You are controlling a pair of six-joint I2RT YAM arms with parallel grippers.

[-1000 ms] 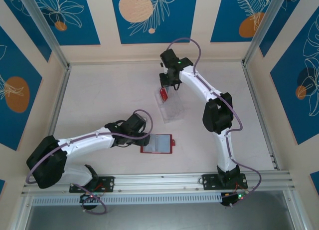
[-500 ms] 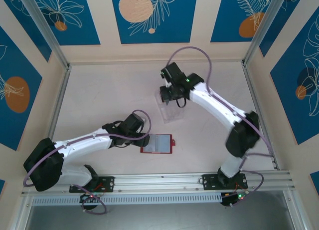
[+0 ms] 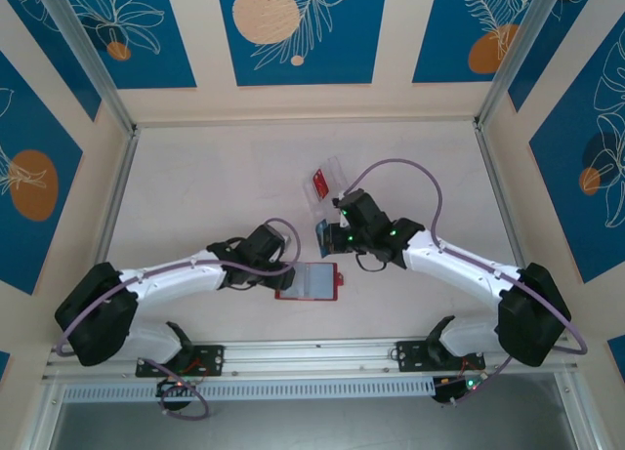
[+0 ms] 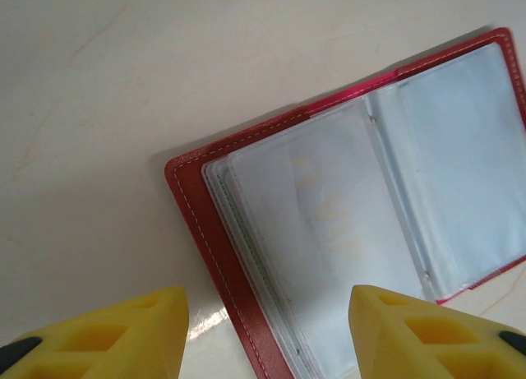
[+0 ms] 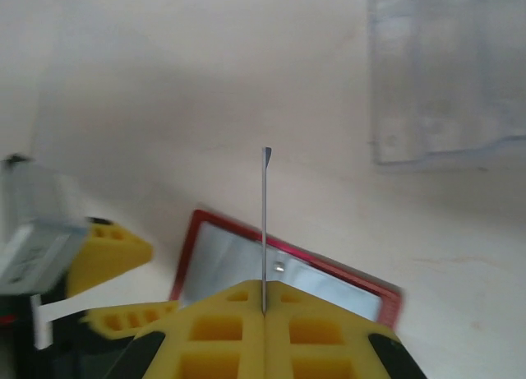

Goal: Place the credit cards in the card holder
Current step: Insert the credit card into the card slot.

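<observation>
The red card holder (image 3: 309, 282) lies open on the table, its grey-blue sleeves facing up (image 4: 362, 198). My left gripper (image 3: 284, 271) is open at the holder's left edge, and that red edge lies between the yellow fingers (image 4: 148, 330). My right gripper (image 3: 328, 237) is shut on a blue credit card (image 3: 320, 234). In the right wrist view this card (image 5: 265, 223) stands edge-on above the card holder (image 5: 246, 268). A red credit card (image 3: 318, 184) stands in the clear tray (image 3: 341, 180). The black cards are hidden.
The clear plastic tray (image 5: 444, 99) sits behind the right gripper, partly covered by the right arm in the top view. My left gripper's yellow fingers (image 5: 107, 249) lie close to the left of the held card. Aluminium rails border the table.
My right arm has swung from the clear tray toward the near side, carrying the blue card to just above the open card holder. The left arm has stayed put.
</observation>
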